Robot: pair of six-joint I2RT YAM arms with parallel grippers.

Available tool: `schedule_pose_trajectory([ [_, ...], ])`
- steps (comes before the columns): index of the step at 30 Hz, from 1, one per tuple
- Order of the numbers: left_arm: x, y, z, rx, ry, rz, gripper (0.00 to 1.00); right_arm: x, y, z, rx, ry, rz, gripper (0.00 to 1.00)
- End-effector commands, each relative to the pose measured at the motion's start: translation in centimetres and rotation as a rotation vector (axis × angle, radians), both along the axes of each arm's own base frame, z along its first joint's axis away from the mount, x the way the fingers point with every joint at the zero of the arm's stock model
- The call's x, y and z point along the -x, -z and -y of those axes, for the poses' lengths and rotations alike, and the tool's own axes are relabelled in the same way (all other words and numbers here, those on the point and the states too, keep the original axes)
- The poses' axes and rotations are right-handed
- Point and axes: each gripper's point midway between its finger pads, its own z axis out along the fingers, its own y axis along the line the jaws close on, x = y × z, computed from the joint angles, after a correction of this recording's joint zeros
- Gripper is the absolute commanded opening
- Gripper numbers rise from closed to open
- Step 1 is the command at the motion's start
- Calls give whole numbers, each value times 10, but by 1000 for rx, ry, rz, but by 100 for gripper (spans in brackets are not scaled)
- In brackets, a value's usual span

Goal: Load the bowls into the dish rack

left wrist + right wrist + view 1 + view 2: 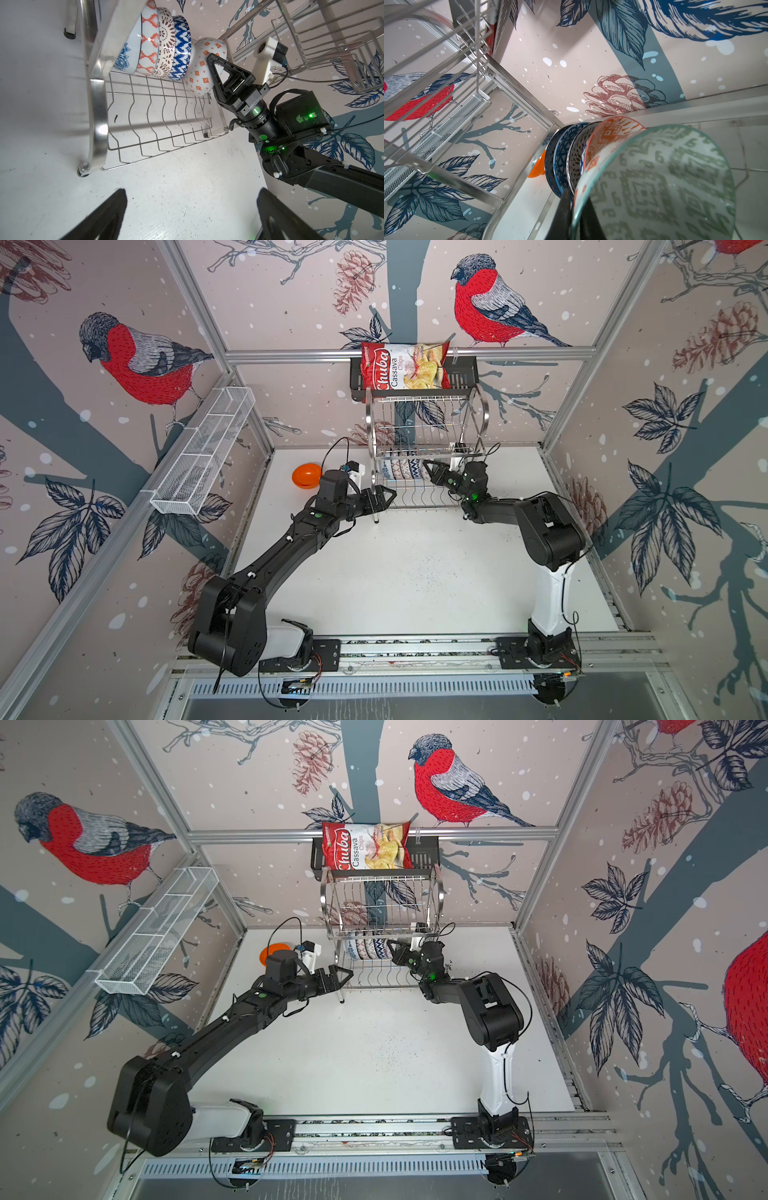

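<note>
Left wrist view gave us the right gripper (214,62) pinching the rim of a tilted bowl (199,68) over the lower wires of the rack (95,108). It leaned toward the blue zigzag bowl (181,47), and we could not tell whether it sat in a slot. We judged that letting go too soon could let it slide off the wires or knock the row. The left gripper (384,497), jaws spread and empty, hung just beside the rack's front leg and could nudge it. We counted six bowls: four standing in the rack, one held, one orange bowl (305,476) on the table (415,572); one rack; two grippers.
</note>
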Motion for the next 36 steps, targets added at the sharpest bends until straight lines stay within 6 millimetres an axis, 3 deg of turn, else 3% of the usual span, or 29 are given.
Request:
schedule_pose_trajectory([
  [1, -4, -10, 2, 15, 8, 43, 98, -5, -18, 0, -23, 1, 76, 11],
  [29, -6, -6, 0, 15, 3, 34, 98, -16, -7, -6, -128, -85, 69, 12],
  [36, -6, -4, 0, 12, 0, 28, 98, -19, 4, -7, -135, -87, 36, 12],
])
